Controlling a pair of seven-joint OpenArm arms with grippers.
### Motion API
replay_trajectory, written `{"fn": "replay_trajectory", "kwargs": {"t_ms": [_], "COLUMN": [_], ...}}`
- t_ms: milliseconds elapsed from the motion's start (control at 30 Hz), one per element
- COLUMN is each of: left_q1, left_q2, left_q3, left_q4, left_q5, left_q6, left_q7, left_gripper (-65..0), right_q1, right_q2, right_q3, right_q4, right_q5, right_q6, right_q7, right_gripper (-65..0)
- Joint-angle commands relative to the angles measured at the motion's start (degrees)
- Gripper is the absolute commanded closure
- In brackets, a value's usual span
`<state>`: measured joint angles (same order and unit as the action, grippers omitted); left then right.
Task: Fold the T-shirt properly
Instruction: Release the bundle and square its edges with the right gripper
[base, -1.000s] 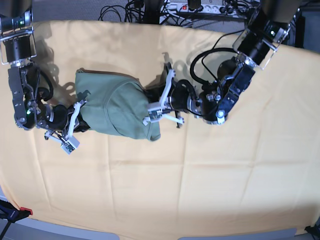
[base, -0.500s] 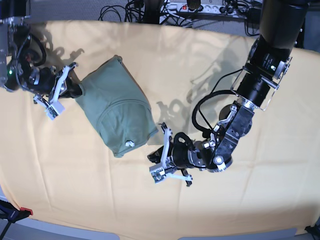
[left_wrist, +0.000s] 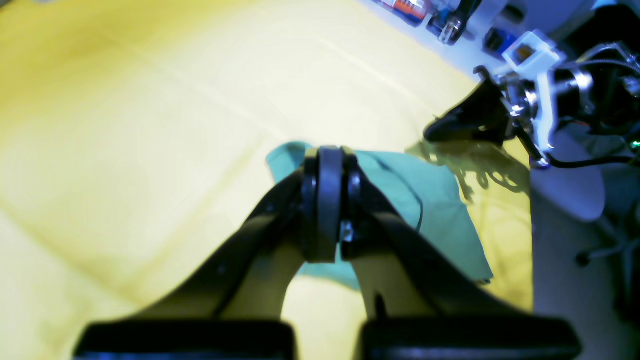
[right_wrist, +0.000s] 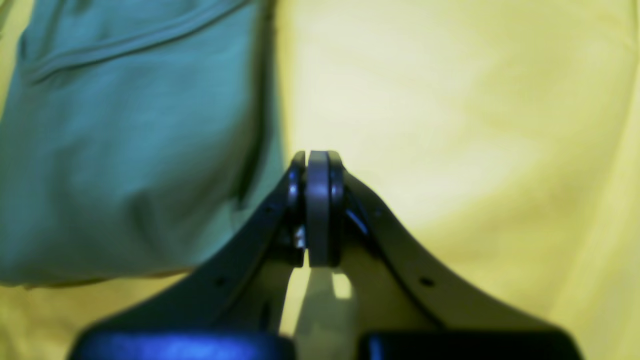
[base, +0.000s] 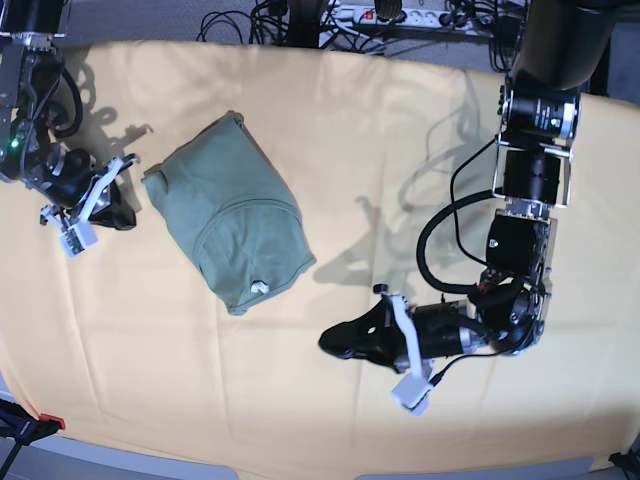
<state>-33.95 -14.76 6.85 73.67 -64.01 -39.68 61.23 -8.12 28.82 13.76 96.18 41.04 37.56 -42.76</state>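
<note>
The sage-green T-shirt lies folded in a compact bundle on the yellow-orange cloth, left of centre, its small white neck tag at the near end. My left gripper is shut and empty, high over the cloth to the right of and nearer than the shirt. In the left wrist view the gripper has its jaws closed, with the shirt beyond them. My right gripper is shut and empty just left of the shirt. The right wrist view shows the gripper closed beside the shirt's edge.
The yellow-orange cloth covers the whole table. Cables and a power strip lie behind the far edge. A red clamp sits at the near left corner. The right arm shows at the table edge in the left wrist view.
Both grippers have let go of the shirt and drawn away from it: the left toward the near right, now shut, the right up and to the left. The shirt lies folded and turned.
</note>
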Motion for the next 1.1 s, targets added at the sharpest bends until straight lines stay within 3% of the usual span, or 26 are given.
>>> {"fn": "replay_trajectory", "kwargs": {"t_ms": [0, 133, 333, 567, 800, 1067], "left_q1": [-1.27, 2.12, 3.91, 3.91, 3.93, 3.91], "left_q2": [0.07, -2.23, -3.34, -4.61, -4.50, -4.46], "left_q3": [-0.85, -1.31, -1.38, -1.38, -1.36, -1.36], "left_q4": [0.79, 0.79, 0.85, 0.85, 0.85, 0.85], "left_q5": [-2.60, -6.97, -7.28, -7.50, -7.45, -9.57], "left_q6": [-0.32, -0.32, -0.32, -0.32, -0.32, -0.32], "left_q7": [-1.11, -0.72, 0.37, 1.01, 1.55, 6.34], "left_gripper": [0.0, 0.0, 0.0, 0.0, 0.0, 0.0], "right_q1": [1.51, 3.80, 3.98, 0.76, -5.88, -14.25], "right_q2": [0.85, 0.48, 0.37, -0.39, -0.39, -1.57], "right_q3": [0.44, -1.46, -4.09, -4.07, -2.71, -2.45], "right_q4": [-1.20, -8.17, -9.31, -9.29, -7.37, 3.08], "right_q5": [1.14, 6.64, 18.73, 29.55, 33.83, 33.81], "right_q6": [1.68, 2.44, 2.44, 2.44, 2.44, 2.44], "right_q7": [1.11, -1.53, -8.02, -21.27, -21.40, -21.38], "right_gripper": [0.0, 0.0, 0.0, 0.0, 0.0, 0.0]}}
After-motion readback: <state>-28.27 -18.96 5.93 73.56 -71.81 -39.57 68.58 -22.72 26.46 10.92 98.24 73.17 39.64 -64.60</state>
